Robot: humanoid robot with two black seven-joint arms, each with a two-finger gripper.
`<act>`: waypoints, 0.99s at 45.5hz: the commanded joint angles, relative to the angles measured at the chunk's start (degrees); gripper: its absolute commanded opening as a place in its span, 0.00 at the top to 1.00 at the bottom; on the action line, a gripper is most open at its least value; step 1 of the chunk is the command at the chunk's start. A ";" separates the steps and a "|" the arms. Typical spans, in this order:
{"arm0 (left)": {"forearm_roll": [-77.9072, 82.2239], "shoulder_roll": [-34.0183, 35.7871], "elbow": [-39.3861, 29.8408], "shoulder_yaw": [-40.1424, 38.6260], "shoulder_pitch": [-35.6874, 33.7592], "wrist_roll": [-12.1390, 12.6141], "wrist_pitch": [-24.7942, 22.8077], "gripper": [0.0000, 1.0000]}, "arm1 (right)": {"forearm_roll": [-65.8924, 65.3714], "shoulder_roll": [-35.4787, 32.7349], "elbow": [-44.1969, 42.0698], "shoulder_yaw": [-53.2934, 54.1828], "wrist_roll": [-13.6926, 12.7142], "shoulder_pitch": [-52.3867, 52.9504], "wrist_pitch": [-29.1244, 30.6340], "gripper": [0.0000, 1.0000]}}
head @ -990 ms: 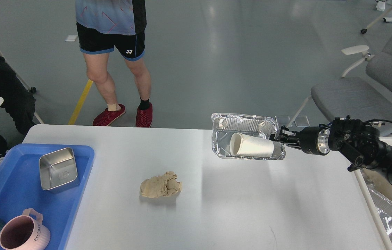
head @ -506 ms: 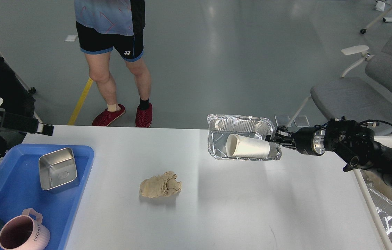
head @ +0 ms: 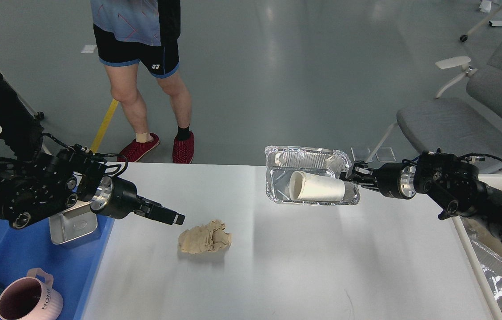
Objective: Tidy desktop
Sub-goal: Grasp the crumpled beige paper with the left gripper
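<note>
Gripping the right rim of a foil tray [head: 277,189], the right tool [head: 352,177] holds it above the far side of the white-grey tabletop [head: 304,262], a white paper cup [head: 317,186] lying on its side inside. Left tool [head: 174,218] hovers just left of a crumpled brown paper wad [head: 205,237]; its fingers merge, so I cannot tell its opening. Blue tray [head: 15,258] sits at the left edge

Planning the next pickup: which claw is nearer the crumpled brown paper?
Left. The left claw hovers just up-left of the crumpled brown paper; the right claw is far off to its right, at the foil tray holding a paper cup.
</note>
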 commanded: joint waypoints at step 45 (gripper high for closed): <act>-0.59 -18.66 19.26 0.12 12.50 0.14 5.39 0.04 | 0.10 -2.03 0.36 0.05 0.01 1.94 1.15 1.00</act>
